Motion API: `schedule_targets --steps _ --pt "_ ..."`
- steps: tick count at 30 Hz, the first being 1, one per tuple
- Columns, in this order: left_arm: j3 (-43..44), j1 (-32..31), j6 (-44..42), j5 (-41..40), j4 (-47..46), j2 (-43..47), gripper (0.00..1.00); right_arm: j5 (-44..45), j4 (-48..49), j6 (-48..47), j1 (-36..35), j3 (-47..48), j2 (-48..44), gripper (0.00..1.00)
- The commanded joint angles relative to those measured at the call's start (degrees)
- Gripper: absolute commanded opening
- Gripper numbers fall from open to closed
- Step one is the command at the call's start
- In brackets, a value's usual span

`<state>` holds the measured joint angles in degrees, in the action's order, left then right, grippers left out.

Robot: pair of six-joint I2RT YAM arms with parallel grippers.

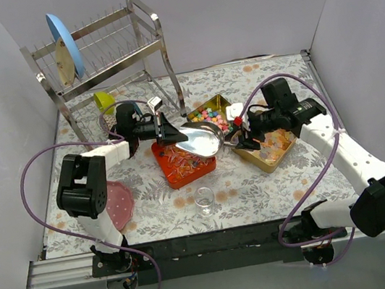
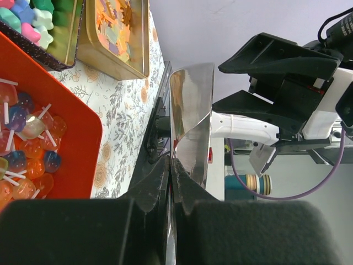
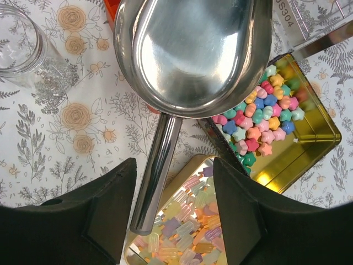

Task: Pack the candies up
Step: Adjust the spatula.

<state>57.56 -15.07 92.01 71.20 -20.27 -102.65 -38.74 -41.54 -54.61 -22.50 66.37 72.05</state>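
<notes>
Your candies lie in three containers. The star-shaped pastel pellets are in one gold tin. The pale jellies are in a second gold tin, partly hidden behind the right gripper's fingers in the wrist view. The see-through lollipops are in the red tray. The metal scoop hangs empty between them, and from above its bowl covers a corner of the red tray. Your left gripper is pinched tight on the scoop's thin wall. Your right gripper has its jaws apart on either side of the scoop's handle; you cannot tell whether a pad touches it. A glass jar stands near the red tray, cut off in the right wrist view.
</notes>
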Motion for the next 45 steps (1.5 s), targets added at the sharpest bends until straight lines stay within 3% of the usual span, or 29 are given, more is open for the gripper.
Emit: schedule_targets --steps 1,9,16,32,35,36,40,41,42,44,45 --pt "1.2 0.1 2.2 1.7 -2.4 0.4 0.0 -0.8 4.1 -0.7 -0.3 -1.1 -0.3 0.63" --pt "0.7 0.2 5.6 1.0 -5.0 -0.3 0.0 1.4 8.1 1.3 -3.9 -4.5 -1.6 0.57" --pt "0.4 0.4 6.9 1.0 -5.9 -0.4 0.0 4.0 13.8 5.2 -5.5 -5.5 -2.0 0.42" --pt "-1.4 1.5 10.9 1.2 -10.3 -1.6 0.0 7.2 16.7 9.0 -5.9 -7.4 -1.1 0.44" --pt "-1.3 1.6 11.1 1.3 -10.4 -1.8 0.0 7.2 17.2 10.0 -5.9 -7.3 -0.4 0.4" --pt "-1.4 1.5 11.1 1.3 -10.4 -1.9 0.0 7.0 17.5 10.4 -5.9 -7.2 -0.2 0.35" --pt "-1.6 1.7 11.0 1.4 -10.4 -2.1 0.0 6.7 18.6 11.5 -5.9 -7.0 -0.1 0.32" --pt "-1.6 1.7 11.1 1.4 -10.3 -2.1 0.0 6.6 18.6 11.6 -5.9 -6.5 0.1 0.27" --pt "-1.7 1.8 10.9 1.1 -10.1 -2.2 0.0 6.2 18.4 11.7 -6.0 -6.2 0.2 0.14" --pt "-1.2 2.0 8.6 0.1 -6.7 -2.0 0.0 6.0 15.4 11.6 -5.9 -4.6 1.4 0.03" --pt "-0.9 2.5 7.0 -0.7 -4.5 -1.6 0.05 6.8 13.4 11.2 -5.8 -1.7 2.1 0.01"
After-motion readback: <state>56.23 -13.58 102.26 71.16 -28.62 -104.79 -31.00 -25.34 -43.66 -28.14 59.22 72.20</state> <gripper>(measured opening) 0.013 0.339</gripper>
